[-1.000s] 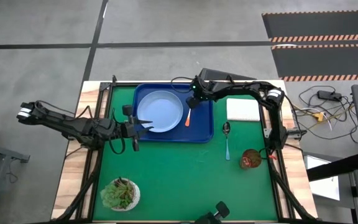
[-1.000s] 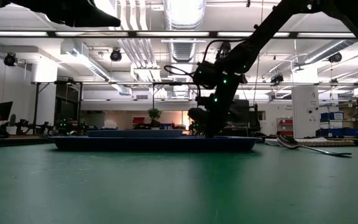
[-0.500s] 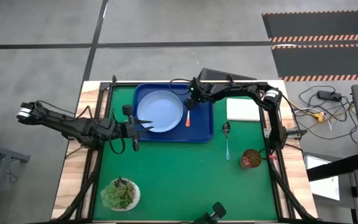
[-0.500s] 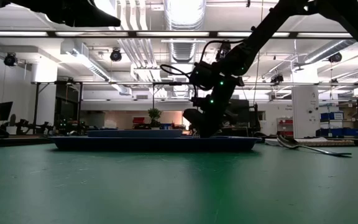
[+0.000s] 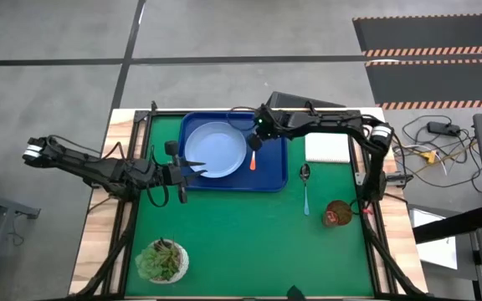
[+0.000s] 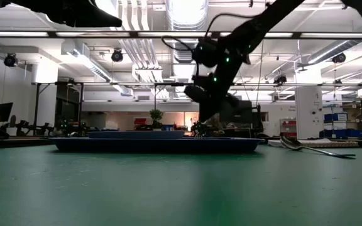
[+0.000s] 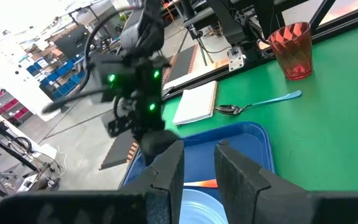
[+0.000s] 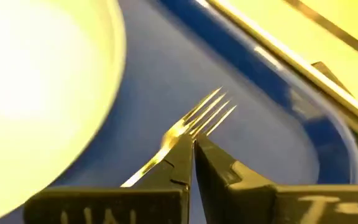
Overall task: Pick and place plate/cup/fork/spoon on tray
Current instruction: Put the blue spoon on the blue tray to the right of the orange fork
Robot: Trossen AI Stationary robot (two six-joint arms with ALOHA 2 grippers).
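The dark-blue tray holds the pale-blue plate and the orange-handled fork, which lies flat beside the plate's right rim; its tines point toward the far edge. My right gripper is shut just above the fork's tine end and stands clear of the tray floor in the low view. My left gripper is open and empty, high over the plate's near-left rim. The blue-handled spoon and the dark-red cup rest on the green mat to the tray's right.
A white square pad lies right of the tray at the back. A potted succulent stands at the near left. The green mat is bare between the tray and the near edge. Dark frame rails run along the table's sides.
My right gripper has risen from the tray floor at the fork and gone a little toward the near-left, tipping more level. The fork stays where it lay in the tray.
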